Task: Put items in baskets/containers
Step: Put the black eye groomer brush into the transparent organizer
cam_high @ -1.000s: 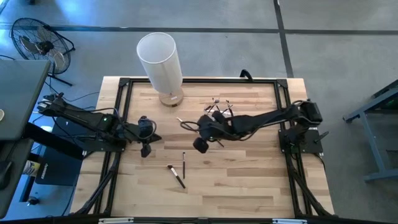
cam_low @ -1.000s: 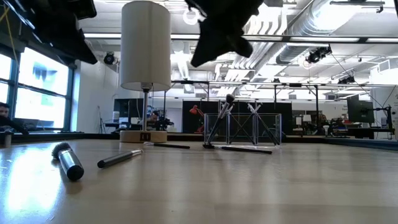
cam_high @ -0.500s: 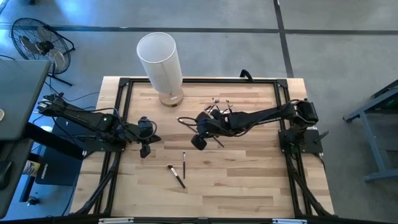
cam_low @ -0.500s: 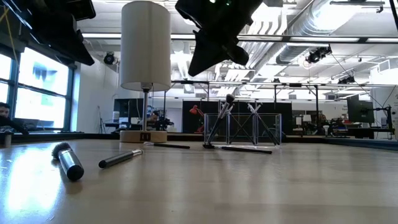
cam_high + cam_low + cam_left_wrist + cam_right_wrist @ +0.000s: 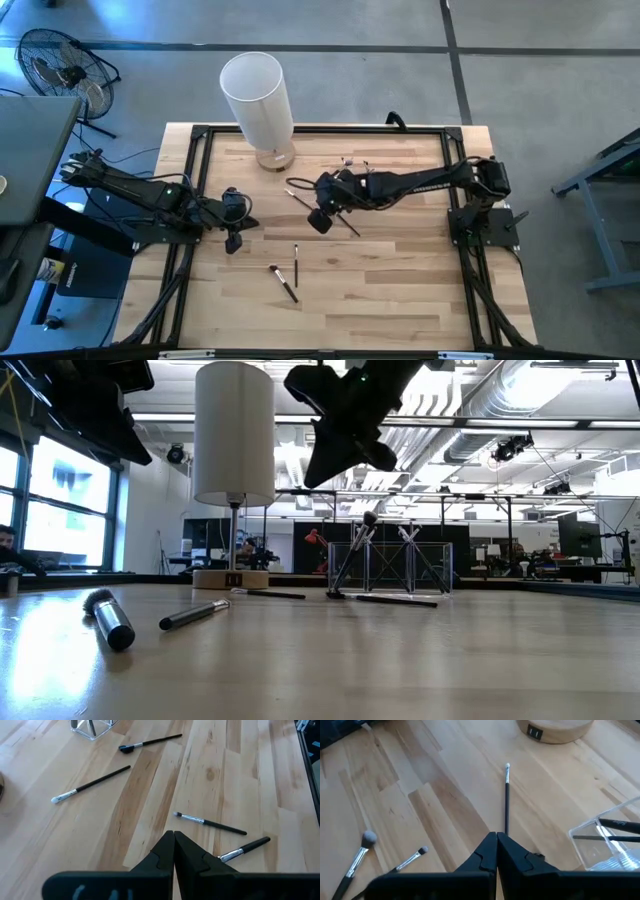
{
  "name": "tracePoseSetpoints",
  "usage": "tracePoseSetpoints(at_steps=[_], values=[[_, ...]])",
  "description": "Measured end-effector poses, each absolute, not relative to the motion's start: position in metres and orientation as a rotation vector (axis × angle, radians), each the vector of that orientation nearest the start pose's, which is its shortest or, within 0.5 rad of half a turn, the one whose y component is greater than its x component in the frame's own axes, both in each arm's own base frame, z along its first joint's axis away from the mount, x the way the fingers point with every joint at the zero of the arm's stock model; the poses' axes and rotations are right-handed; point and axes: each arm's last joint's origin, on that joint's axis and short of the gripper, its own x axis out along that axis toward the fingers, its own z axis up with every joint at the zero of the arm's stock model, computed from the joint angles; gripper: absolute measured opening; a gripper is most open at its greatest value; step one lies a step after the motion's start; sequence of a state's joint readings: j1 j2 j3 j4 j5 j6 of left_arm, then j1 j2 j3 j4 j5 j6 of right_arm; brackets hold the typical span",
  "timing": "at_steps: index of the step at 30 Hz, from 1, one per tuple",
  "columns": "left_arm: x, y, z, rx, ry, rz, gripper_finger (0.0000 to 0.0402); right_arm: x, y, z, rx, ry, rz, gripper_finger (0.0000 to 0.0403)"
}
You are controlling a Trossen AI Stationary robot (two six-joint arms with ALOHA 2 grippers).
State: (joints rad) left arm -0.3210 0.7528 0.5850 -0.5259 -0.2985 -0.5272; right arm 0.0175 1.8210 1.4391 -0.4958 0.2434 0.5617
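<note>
High view: your right gripper [image 5: 320, 221] hovers closed, empty; some brushes [image 5: 362, 546] fill the holder [image 5: 388, 569], four [image 5: 210, 823] remain loose.

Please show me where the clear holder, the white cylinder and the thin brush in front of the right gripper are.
clear holder [image 5: 607, 842], right wrist view, its side wall.
white cylinder [image 5: 256, 95], high view, its side.
thin brush [image 5: 506, 800], right wrist view, its dark handle.

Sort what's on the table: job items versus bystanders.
Job: loose brushes, brush under the right gripper, clear holder.
Bystanders: white cylinder lamp, floor fan.
</note>
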Motion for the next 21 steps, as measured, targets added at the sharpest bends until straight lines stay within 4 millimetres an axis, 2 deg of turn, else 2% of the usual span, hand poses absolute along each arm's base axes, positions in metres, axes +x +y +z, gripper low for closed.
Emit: tracePoseSetpoints(at_steps=[9,15,21], values=[[0.147,-0.04,0.241,-0.303,0.64,0.162,0.0,0.394,-0.011,0.24,0.435,0.89,-0.407,0.0],[0.148,-0.039,0.242,-0.306,0.63,0.176,0.0,0.398,-0.011,0.199,0.425,1.078,-0.401,0.0],[0.148,-0.039,0.242,-0.332,0.627,0.193,0.0,0.403,-0.013,0.183,0.4,1.106,-0.423,0.0003]])
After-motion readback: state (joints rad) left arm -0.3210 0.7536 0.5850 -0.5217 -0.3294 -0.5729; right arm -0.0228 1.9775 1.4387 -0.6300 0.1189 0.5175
